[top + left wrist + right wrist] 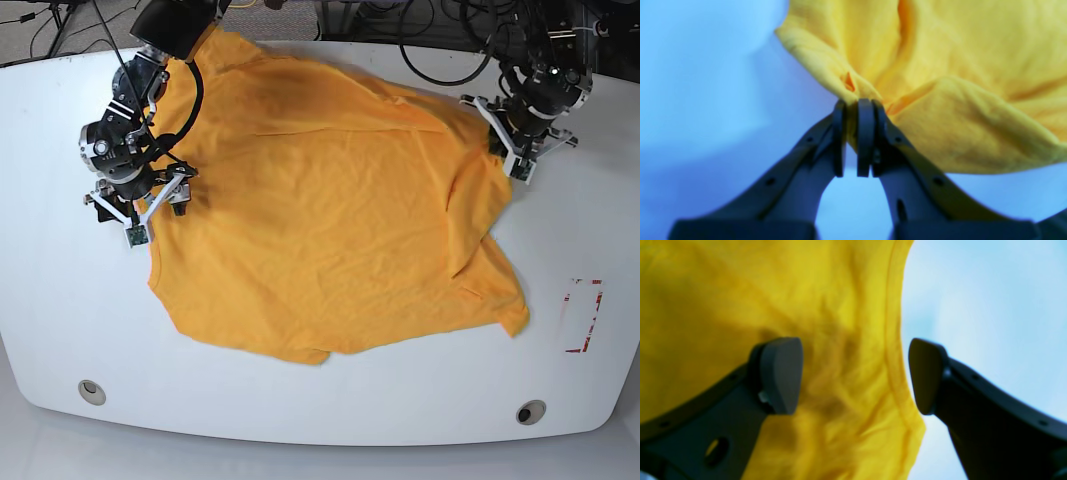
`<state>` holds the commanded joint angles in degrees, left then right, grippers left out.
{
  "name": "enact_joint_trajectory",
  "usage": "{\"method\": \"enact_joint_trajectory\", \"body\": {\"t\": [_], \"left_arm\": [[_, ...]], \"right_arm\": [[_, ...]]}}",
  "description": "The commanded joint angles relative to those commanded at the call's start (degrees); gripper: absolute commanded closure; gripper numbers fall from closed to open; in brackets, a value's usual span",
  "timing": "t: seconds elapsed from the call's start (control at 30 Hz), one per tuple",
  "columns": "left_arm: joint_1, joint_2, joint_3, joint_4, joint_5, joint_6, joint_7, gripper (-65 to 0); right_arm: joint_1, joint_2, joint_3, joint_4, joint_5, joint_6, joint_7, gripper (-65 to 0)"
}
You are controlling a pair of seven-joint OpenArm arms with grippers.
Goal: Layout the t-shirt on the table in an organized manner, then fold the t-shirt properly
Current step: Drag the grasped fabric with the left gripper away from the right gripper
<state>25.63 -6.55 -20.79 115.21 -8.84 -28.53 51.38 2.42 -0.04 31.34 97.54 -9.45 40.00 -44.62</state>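
Now left gripper (pixel 853 140) jaws clamped on t-shirt (pixel 940 66) edge; right gripper (pixel 855 376) jaws apart, straddling hem.

One t-shirt (pixel 330 220); one table (pixel 320 410); two grommets (pixel 91 391); one tape rectangle (pixel 583 315); two pincers (pixel 520 150).

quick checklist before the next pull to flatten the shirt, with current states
1. Left gripper pinching the t-shirt: ok, fabric is bunched between the shut jaws.
2. Right gripper holding cloth: not ok, jaws open, straddling the hem.
3. Shirt flat: not ok, wrinkled, folds near the left gripper.
4. Shirt fully on the table: not ok, part reaches past the back edge.
5. Lettered side up: cannot tell, no print visible.
6. Red-white tape rectangle uncovered: ok.
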Motion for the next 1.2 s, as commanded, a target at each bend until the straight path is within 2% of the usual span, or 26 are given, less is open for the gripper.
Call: {"method": "enact_joint_trajectory", "body": {"t": [0.27,0.37,0.43,0.5,0.67,0.77,1.0,1.07,1.2], "left_arm": [[6.1,0.0,-6.9,-0.1,0.0,-1.3,0.8,-3.6],[6.4,0.0,-9.9,-0.2,-0.2,-2.5,5.1,-3.6],[6.3,0.0,-12.2,-0.2,-0.2,-4.2,8.9,-3.6],[6.4,0.0,-13.4,-0.2,-0.2,-5.5,10.0,-3.6],[7.8,0.0,-14.8,-0.3,0.0,-8.4,10.3,-4.0],[8.1,0.1,-14.9,-0.3,-0.1,-8.9,10.3,-4.2],[7.8,0.2,-14.8,-0.3,-0.2,-8.9,10.3,-5.1],[7.8,0.2,-14.8,-0.3,-0.2,-8.9,10.3,-10.0],[7.8,0.2,-15.0,-0.3,-0.1,-8.9,10.3,-24.6]], "right_arm": [[0.1,-0.1,0.0,-1.1,0.2,0.00,0.1,-47.2],[0.1,-0.1,0.0,-1.1,0.2,0.00,0.1,-47.2],[0.2,-0.2,0.0,-1.1,0.2,0.00,0.1,-47.2],[0.2,-1.1,-0.1,-1.1,0.2,0.00,0.1,-47.2],[0.2,-1.9,-0.1,-1.1,0.5,0.00,0.1,-47.2],[0.1,-2.1,-0.5,-1.1,0.8,0.00,0.1,-47.2],[-2.9,-2.0,-6.2,1.2,5.0,0.00,-0.4,-47.2],[-3.9,-2.1,-8.0,2.7,6.4,0.00,-0.4,-47.2],[-4.8,-2.1,-11.6,3.1,8.2,0.00,-0.4,-47.1]]}}
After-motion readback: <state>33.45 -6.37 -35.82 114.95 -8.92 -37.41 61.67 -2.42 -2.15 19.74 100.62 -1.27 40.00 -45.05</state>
